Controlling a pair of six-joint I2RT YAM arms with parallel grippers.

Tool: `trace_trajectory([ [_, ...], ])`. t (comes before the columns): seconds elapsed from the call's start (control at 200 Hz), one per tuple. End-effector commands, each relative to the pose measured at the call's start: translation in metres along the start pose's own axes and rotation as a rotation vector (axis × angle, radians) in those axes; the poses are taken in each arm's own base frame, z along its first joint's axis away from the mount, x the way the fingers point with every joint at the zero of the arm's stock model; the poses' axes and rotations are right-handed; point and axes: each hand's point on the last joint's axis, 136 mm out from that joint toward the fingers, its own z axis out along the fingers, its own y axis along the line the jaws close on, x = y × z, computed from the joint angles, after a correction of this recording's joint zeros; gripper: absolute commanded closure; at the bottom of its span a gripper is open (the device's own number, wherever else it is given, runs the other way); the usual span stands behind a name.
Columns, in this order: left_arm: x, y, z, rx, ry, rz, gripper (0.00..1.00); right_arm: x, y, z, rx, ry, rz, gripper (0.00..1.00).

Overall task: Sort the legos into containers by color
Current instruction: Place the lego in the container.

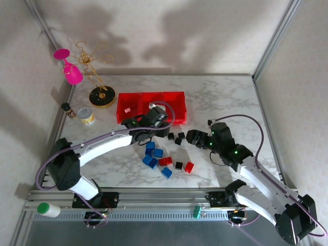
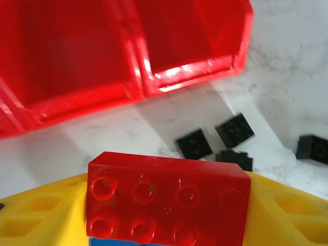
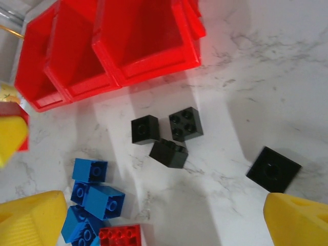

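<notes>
The left gripper (image 1: 154, 119) pinches an oblong red lego (image 2: 166, 202) between its yellow fingers (image 2: 31, 218), just short of the near wall of the three joined red bins (image 1: 174, 105). The right gripper (image 1: 196, 137) hangs with fingers spread wide over a cluster of black legos (image 3: 169, 136), with blue legos (image 3: 95, 197) to its left. All sit on a white marble-patterned table (image 1: 225, 97) inside an aluminium-framed enclosure with pale walls. Up close, the left wrist camera picks out two rows of studs on the held brick. The overhead camera adds a pink goblet (image 1: 69, 69), a gold wire stand (image 1: 101, 95) and a small tin can (image 1: 87, 116) far left of both grippers.
</notes>
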Motion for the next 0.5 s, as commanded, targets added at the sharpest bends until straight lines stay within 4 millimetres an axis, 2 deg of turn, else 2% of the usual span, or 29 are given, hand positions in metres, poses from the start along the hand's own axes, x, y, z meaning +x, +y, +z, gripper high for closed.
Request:
trace_trajectory([
  [0.0,-0.013,0.042,-0.008,-0.094,-0.042,-0.072,0.53,-0.020,0.038,0.002,-0.127,-0.050,-0.060,0.01],
  [0.28,-0.056,0.137,-0.002,-0.246,-0.132,-0.279,0.54,-0.019,0.076,0.029,-0.182,-0.036,-0.131,0.01],
  [0.38,-0.066,0.161,0.007,-0.296,-0.147,-0.323,0.54,-0.024,0.077,0.037,-0.172,-0.048,-0.122,0.01],
  [0.496,-0.076,0.176,0.024,-0.308,-0.146,-0.351,0.54,-0.019,0.086,0.043,-0.192,-0.036,-0.133,0.01],
])
